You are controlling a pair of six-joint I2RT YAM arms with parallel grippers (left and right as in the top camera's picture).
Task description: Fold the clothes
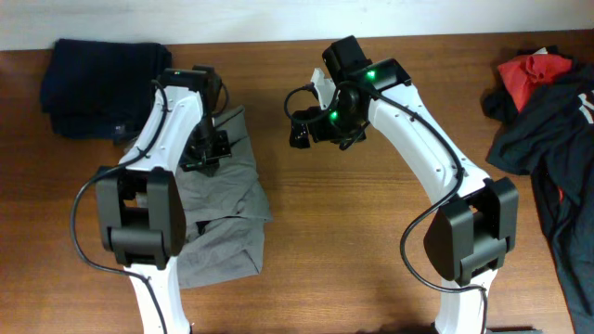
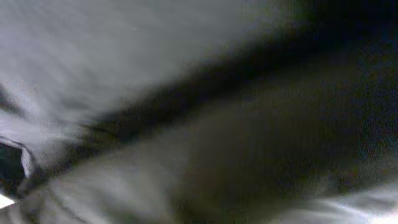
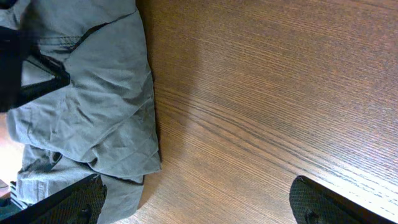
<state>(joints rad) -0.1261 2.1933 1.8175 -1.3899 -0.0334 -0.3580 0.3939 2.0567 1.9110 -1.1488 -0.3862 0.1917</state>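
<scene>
Trousers (image 2: 186,74) fill left wrist view, grey cloth right at the lens, blurred, no fingers visible there. Table (image 1: 353,232): brown wood, takes up most of the overhead. Trousers lie on its left half, crumpled and bunched, not flat, partly under the left arm, lower end toward the robot. Red/black pile (image 1: 548,102) at the right edge and navy garment (image 1: 93,79) at top left are both well apart from the work.

Left gripper (image 1: 206,153) is down on the upper part of the trousers, closed. It likely pinches a fold, but the pinch itself can't be seen. Right gripper (image 1: 306,128) hangs over bare wood just right of the trousers, jaws wide, empty.

Step, by my read: grab for a fold, trousers already partly folded. Next: lift the pinched edge a little to check it holds. Bring the right gripper onto the near right edge and close it. Then pull both ways to flatten before carrying the edge over. Thin cloth may slip.
</scene>
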